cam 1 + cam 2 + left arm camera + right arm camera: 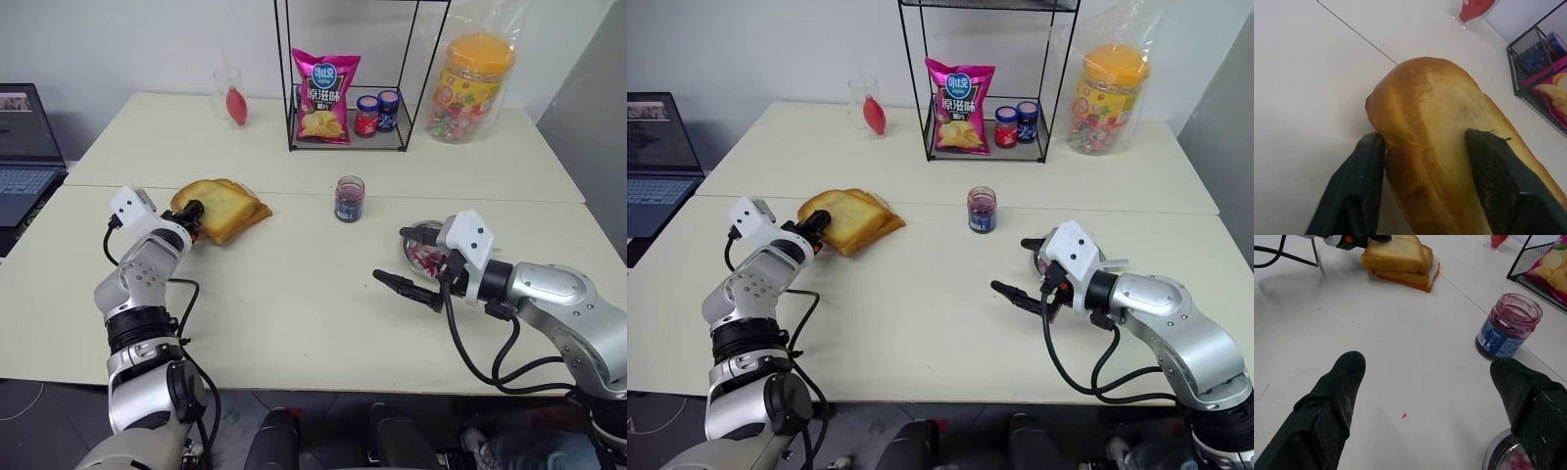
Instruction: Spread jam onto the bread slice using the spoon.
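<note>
A stack of toast lies on the table at the left, and the top bread slice (227,204) has a golden crust and a paler face. My left gripper (193,217) is closing on the near end of that slice; its two black fingers (1359,181) straddle the crust. The jam (349,199) sits in a small open glass jar with a dark label at mid-table. My right gripper (392,255) hangs open over the table, right of the jar, with nothing between its fingers. The spoon is hidden.
A round steel dish (1492,456) smeared with red sits just behind my right gripper. At the back stand a wire rack (345,137) holding a chip bag and two small jars, a glass (228,93) and a yellow-lidded candy tub (475,88). A laptop (24,147) stands at far left.
</note>
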